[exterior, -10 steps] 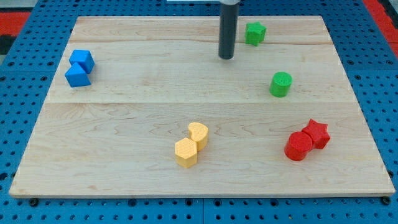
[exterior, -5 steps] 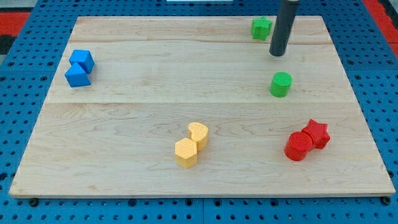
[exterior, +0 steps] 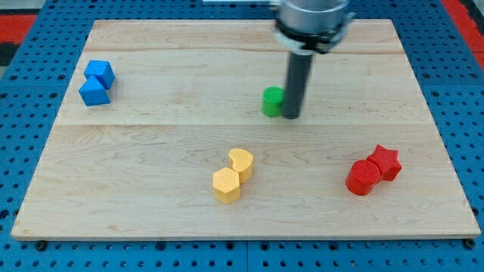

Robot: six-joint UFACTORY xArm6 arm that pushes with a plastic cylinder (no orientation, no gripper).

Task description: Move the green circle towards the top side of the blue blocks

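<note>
Green circle (exterior: 272, 100) shifted left; my tip (exterior: 292, 115) touching; wooden board (exterior: 151, 143).

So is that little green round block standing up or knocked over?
Standing up. The green circle shows its flat round top facing up and sits flush on the board, with my tip right against its right side.

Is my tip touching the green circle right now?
Touching: the camera view shows my tip pressed against the green circle on the view's right, no gap visible.
</note>
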